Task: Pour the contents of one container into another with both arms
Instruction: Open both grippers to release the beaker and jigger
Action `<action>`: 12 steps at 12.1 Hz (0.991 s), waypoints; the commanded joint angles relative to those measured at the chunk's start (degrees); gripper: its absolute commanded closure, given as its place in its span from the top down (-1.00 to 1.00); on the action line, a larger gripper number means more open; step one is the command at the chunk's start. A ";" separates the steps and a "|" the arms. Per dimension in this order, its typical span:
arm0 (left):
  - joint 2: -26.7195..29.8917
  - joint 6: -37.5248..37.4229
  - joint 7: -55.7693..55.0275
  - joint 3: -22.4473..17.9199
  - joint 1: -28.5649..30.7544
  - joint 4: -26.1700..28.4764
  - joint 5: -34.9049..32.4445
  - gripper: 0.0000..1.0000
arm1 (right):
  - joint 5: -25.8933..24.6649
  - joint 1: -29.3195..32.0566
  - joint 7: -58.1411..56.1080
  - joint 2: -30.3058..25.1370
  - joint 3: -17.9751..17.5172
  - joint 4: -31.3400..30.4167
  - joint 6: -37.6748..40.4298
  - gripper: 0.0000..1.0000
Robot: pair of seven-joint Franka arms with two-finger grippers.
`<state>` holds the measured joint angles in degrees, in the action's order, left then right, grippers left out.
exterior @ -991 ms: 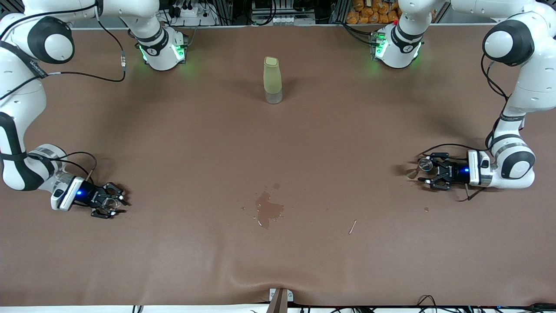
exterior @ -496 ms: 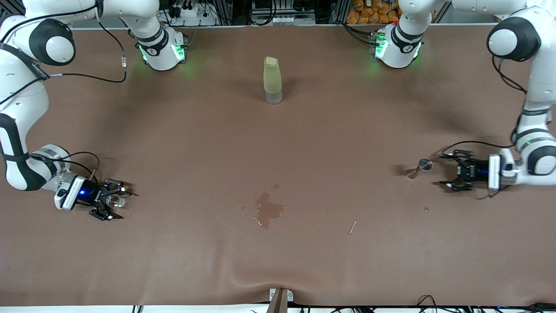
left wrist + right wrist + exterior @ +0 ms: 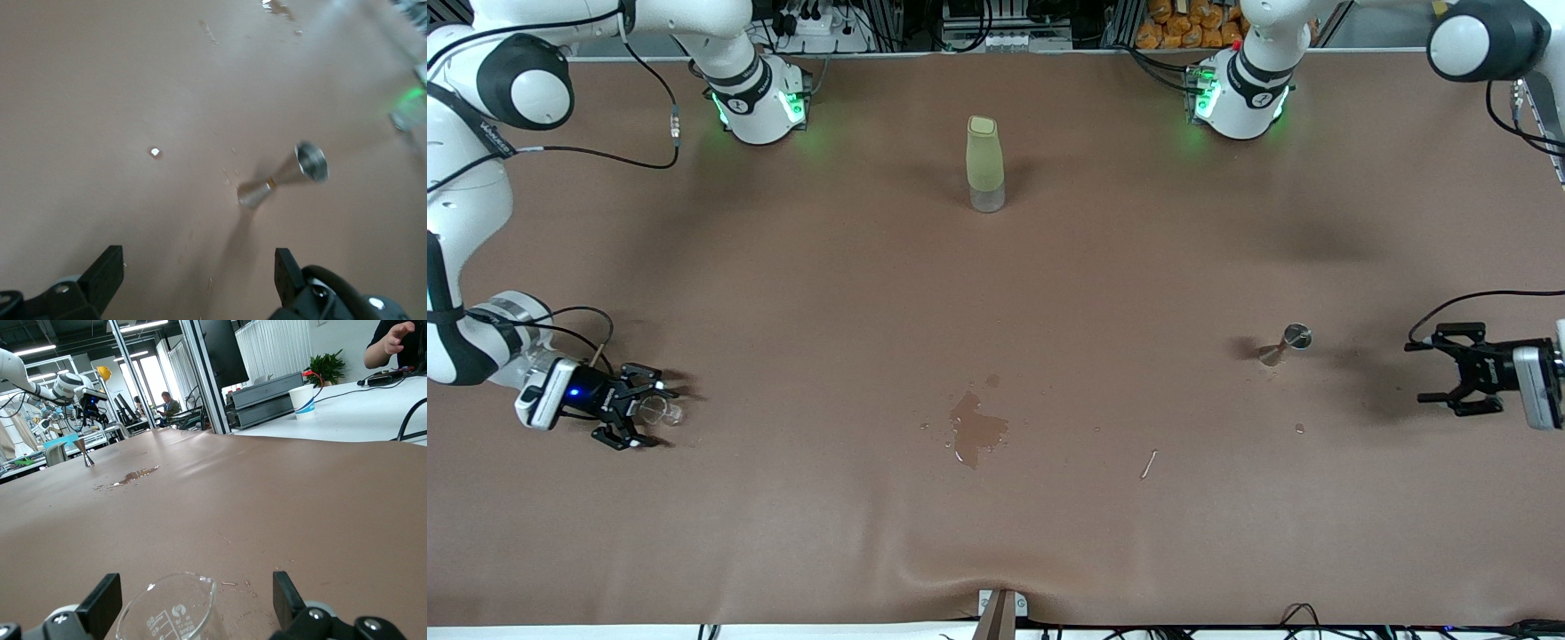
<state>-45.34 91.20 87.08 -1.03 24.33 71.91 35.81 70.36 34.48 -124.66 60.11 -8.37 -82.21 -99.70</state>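
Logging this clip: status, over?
Left hand open, clear of jigger. Right hand open around glass beaker. Spill mid-table.

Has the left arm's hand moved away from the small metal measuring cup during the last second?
Yes. The left hand, open, has drawn back from the metal measuring cup, which stands in place, toward the left arm's end of the table.

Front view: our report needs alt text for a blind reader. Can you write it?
A metal jigger stands alone on the brown table toward the left arm's end, the open left pincer apart from it. At the other end the open right pincer flanks a clear glass cup; a spill marks the middle.
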 commanded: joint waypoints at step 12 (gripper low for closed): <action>30.11 5.40 -73.96 -0.47 -29.86 7.35 -36.69 1.00 | -13.76 -6.26 31.12 -10.61 -1.56 10.85 1.52 1.00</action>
<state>-21.37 96.01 16.97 -1.06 -5.49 72.74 0.57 58.23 28.92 -96.29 51.41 -10.35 -71.51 -98.45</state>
